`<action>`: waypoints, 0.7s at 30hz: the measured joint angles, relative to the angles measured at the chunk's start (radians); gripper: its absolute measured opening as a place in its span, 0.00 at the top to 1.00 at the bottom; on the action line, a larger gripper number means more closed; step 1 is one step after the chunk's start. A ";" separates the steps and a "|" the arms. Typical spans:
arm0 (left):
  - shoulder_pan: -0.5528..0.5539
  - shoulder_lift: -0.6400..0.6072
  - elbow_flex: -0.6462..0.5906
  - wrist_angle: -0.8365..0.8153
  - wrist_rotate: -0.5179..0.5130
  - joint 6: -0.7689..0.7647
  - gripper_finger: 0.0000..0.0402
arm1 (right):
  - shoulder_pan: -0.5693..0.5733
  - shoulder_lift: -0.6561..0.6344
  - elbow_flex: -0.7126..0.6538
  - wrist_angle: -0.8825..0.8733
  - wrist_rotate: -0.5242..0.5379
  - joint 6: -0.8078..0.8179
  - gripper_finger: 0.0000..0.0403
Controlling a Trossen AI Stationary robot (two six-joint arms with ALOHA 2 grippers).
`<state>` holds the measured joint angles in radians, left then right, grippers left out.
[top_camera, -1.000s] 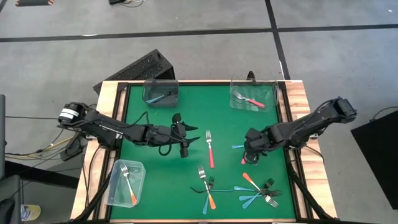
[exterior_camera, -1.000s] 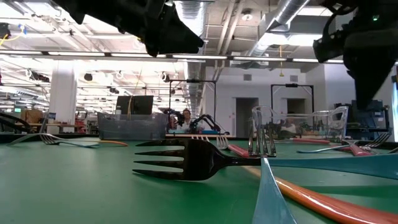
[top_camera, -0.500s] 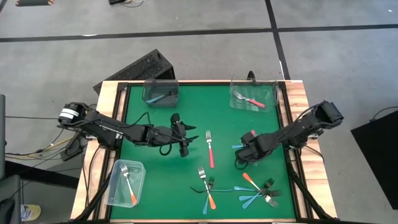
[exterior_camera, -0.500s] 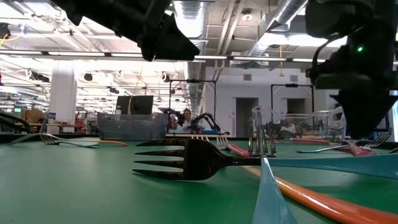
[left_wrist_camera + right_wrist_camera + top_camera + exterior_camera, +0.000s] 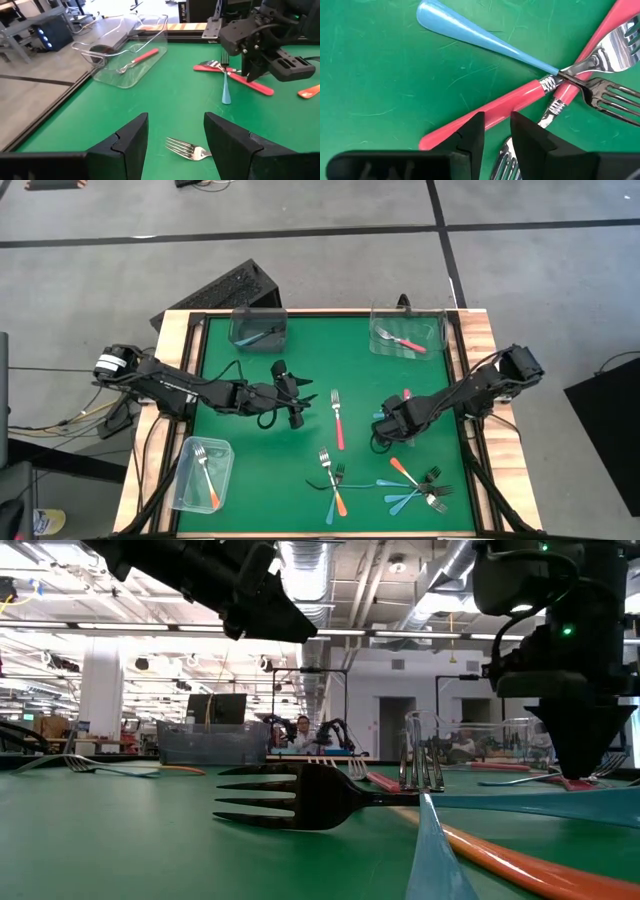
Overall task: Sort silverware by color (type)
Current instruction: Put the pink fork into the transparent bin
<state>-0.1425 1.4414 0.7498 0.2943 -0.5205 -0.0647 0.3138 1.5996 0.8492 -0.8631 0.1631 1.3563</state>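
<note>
My right gripper (image 5: 385, 427) (image 5: 497, 120) points down over a crossed group of silverware at the table's right: two pink-handled forks and a blue-handled fork (image 5: 470, 30). Its fingers stand a narrow gap apart at one pink handle, low above the cloth in the low view (image 5: 580, 755). My left gripper (image 5: 297, 412) (image 5: 176, 125) hovers open at mid-table, beside the tines (image 5: 187, 149) of a lone pink fork (image 5: 338, 422). More forks lie crossed near the front edge (image 5: 415, 490). My right gripper comes from above, pointing down, with its fingertips (image 5: 472, 131) at the middle of one pink fork's handle (image 5: 495, 106), which lies flat on the cloth. Whether the fingers touch it, I cannot tell.
Clear containers stand at the far left (image 5: 258, 328) with a blue fork, the far right (image 5: 408, 335) with a pink fork, and the near left (image 5: 203, 473) with an orange fork. An orange and blue fork pair (image 5: 332, 478) lies near the front. A wooden rim (image 5: 480, 360) borders the green cloth.
My right gripper has come down toward the cloth and moved a little toward the table's left edge, rolling about its own axis, until it stands over the crossed pink and blue forks. The forks have stayed where they were.
</note>
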 joint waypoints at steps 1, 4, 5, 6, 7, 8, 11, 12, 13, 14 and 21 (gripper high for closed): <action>0.000 0.000 0.000 -0.001 0.000 0.000 0.55 | 0.000 -0.005 -0.001 0.001 0.001 -0.001 0.70; 0.000 0.000 0.000 -0.006 0.000 0.000 0.55 | 0.014 -0.027 -0.004 0.001 0.009 0.012 0.69; 0.000 0.000 0.000 -0.010 0.000 0.000 0.55 | 0.020 -0.037 -0.006 -0.002 0.010 0.026 0.68; 0.000 0.000 0.000 -0.012 0.000 0.000 0.55 | 0.029 -0.049 -0.008 -0.002 0.013 0.039 0.66; 0.000 0.000 0.000 -0.012 -0.004 0.000 0.55 | 0.038 -0.063 -0.008 -0.005 0.022 0.058 0.65; 0.000 0.000 0.000 -0.012 -0.011 0.000 0.55 | 0.047 -0.079 -0.007 -0.012 0.029 0.087 0.63; 0.000 0.000 0.000 -0.014 -0.016 0.000 0.55 | 0.077 -0.112 -0.006 -0.060 0.103 0.219 0.56; 0.000 0.000 0.000 -0.013 -0.015 -0.001 0.55 | 0.084 -0.114 -0.006 -0.067 0.131 0.265 0.54; 0.000 0.000 0.000 -0.013 -0.016 -0.001 0.55 | 0.089 -0.114 -0.006 -0.065 0.149 0.306 0.52; 0.000 0.000 0.000 -0.014 -0.016 -0.001 0.55 | 0.090 -0.112 -0.005 -0.064 0.162 0.339 0.50; 0.000 0.000 0.000 -0.017 -0.044 0.007 0.55 | 0.090 -0.039 -0.005 -0.071 0.168 0.472 0.50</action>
<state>-0.1421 1.4414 0.7496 0.2775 -0.5642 -0.0573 0.4034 1.5607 0.8440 -0.9342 0.3312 1.8285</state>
